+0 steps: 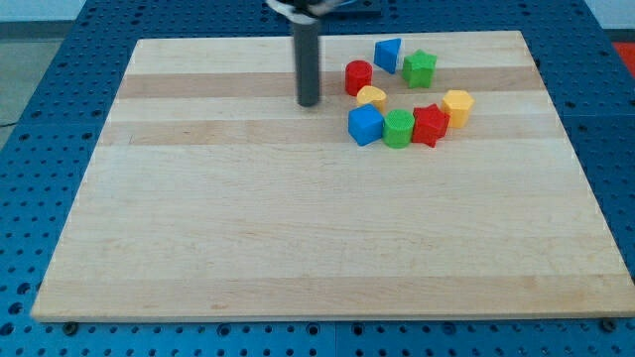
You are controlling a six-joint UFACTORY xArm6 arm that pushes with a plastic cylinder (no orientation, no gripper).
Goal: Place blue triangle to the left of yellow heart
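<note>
Where blue pegboard surrounds, wooden board.

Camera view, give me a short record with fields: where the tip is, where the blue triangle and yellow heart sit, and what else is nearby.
tip: my tip rests on the board, at the view's left of the block cluster, touching no block
blue triangle: at the view's top of the cluster, beside the green star
yellow heart: just below the red cylinder
blue cube: below the yellow heart
task state: blue triangle not yet left of the yellow heart
surface: wooden board
</note>
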